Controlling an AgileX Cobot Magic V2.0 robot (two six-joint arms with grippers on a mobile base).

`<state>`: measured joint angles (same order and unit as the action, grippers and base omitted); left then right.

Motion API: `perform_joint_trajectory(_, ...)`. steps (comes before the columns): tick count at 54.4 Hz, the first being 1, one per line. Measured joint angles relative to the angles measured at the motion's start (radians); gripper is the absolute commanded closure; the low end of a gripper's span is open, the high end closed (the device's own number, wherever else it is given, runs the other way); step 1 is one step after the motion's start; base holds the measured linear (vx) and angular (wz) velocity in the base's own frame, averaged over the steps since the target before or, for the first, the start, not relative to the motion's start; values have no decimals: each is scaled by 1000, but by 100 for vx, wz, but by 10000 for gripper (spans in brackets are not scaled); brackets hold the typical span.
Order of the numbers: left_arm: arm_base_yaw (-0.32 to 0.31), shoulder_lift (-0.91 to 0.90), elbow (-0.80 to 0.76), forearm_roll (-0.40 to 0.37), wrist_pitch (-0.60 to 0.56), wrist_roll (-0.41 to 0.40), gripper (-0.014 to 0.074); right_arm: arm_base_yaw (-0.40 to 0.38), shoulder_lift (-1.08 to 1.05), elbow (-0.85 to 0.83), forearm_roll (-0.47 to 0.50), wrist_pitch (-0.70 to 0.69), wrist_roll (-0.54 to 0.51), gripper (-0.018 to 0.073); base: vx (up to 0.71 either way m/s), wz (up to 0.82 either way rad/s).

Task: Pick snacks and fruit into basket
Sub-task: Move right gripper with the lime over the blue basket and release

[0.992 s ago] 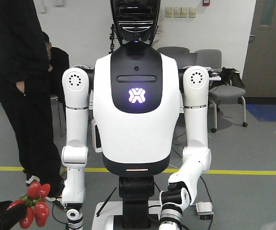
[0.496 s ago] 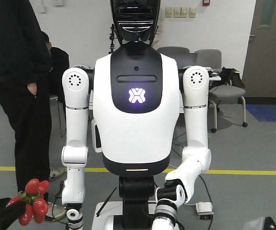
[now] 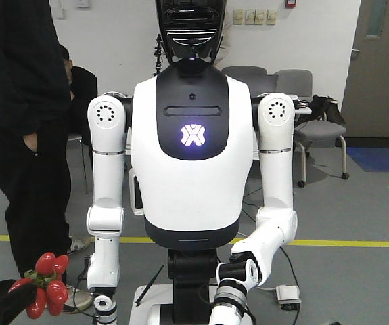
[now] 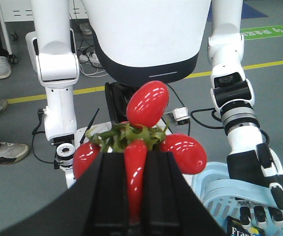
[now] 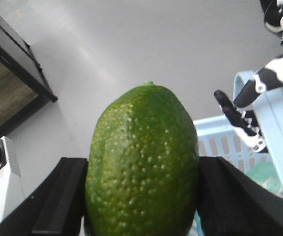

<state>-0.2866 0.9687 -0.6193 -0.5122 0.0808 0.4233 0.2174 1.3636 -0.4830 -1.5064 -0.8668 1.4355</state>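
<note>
Left gripper (image 4: pixel 134 196) is clamped on the red fruit cluster (image 4: pixel 146 132), held beside the pale blue basket (image 4: pixel 215 184). Right gripper (image 5: pixel 141 196) grips the green fruit (image 5: pixel 142 164) — near the basket rim. Cluster barely shifted since a second ago — release not yet made.

The left gripper (image 4: pixel 135 196) has its black jaws closed on the fruit cluster (image 4: pixel 146 130), one red oval pinched between them, the rest fanned out past the tips. The right gripper (image 5: pixel 141 196) clamps the green fruit (image 5: pixel 142 162) from both sides, its fingers (image 5: pixel 57 196) pressed flat against the skin.
</note>
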Motion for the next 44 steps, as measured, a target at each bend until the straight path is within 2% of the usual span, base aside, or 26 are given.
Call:
perform_joint_trajectory(16, 0, 0, 0, 0, -3, 0, 596, 0, 110, 0, 63, -2, -92, 568, 0, 0)
perform_joint_trajectory(34, 0, 0, 0, -1, -11, 0, 596, 0, 169, -1, 83, -4, -111, 568, 0, 0)
perform_joint_trajectory(44, 0, 0, 0, -2, -25, 0, 596, 0, 215, -2, 126, -4, -194, 563, 0, 0)
